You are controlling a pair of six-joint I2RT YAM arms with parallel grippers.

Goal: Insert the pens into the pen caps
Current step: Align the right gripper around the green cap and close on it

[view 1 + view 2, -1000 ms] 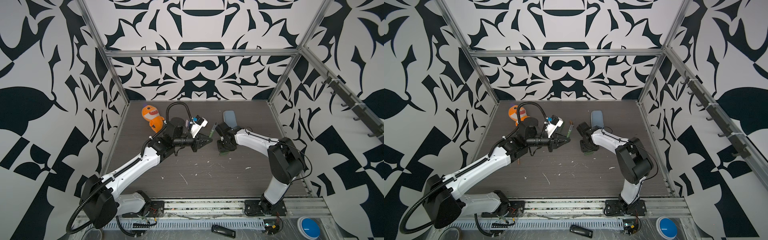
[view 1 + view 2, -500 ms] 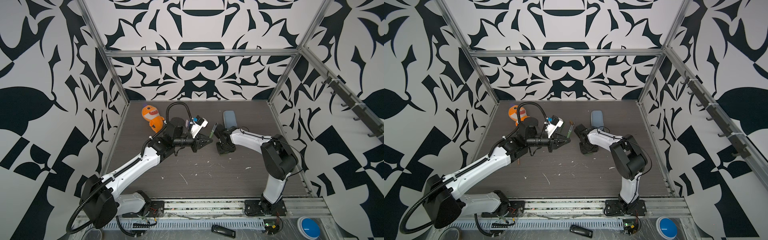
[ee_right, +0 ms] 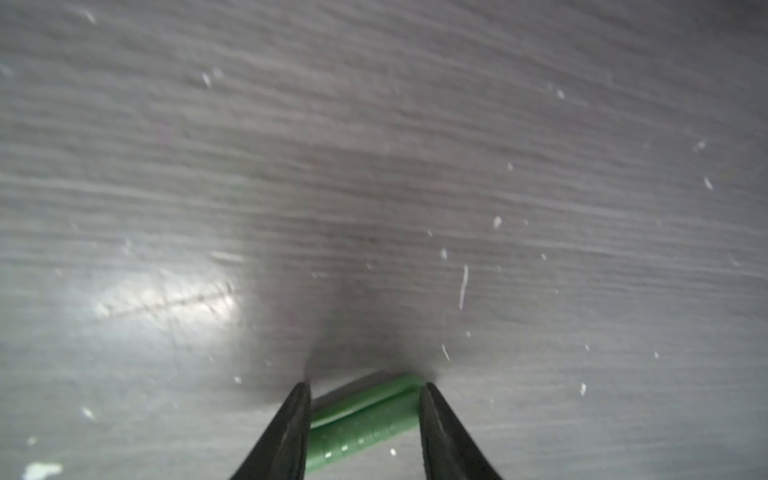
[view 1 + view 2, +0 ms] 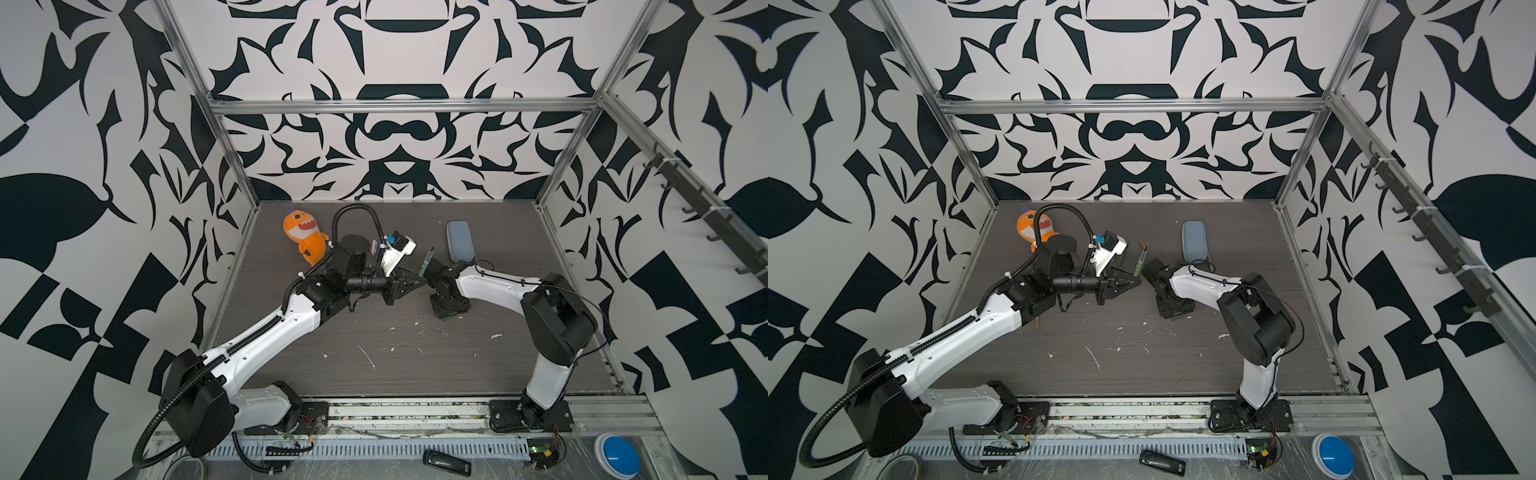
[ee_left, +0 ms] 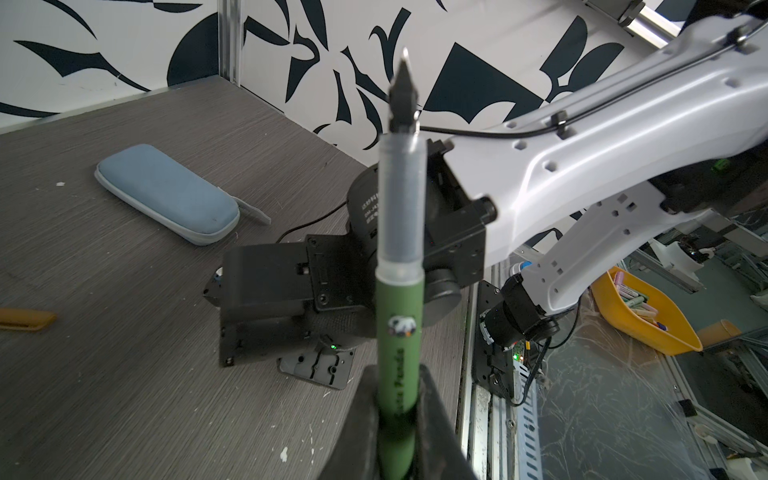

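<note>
Left gripper [image 5: 398, 382]: is clamping shut on the lower barrel of the green pen [image 5: 400, 316], one dark finger pressing on each side.
Green pen: is standing out past the left fingertips. Its clear collar and dark pointed tip are aiming away from the gripper, towards the right arm's wrist.
Pen handling: is looking light, stiff and smooth. It is probably inclined to pivot or slide in a two-finger pinch if its tip is pushed off-axis.
Right gripper [image 3: 366, 388]: is pointing down at the table [image 3: 374, 166] and closing on the green cap [image 3: 361, 428], with a fingertip touching each end.
Green cap: is lying slantwise from jaw to jaw, right at the right fingertips. It is showing sharp while the table beyond is blurring, so it is most likely being held.
Cap handling: is appearing light, hard and ribbed, small enough to squirt out under an uneven squeeze.
Where to take hold: a grip across the cap's sides would be serving better. The present end-to-end hold is probably covering the cap's mouth.
Risk: the pen tip may be meeting a finger rather than the opening.
Nearby: an orange-brown piece [image 5: 25, 320] and a pale blue case [image 5: 166, 193] are lying on the table well beyond the left fingertips.
</note>
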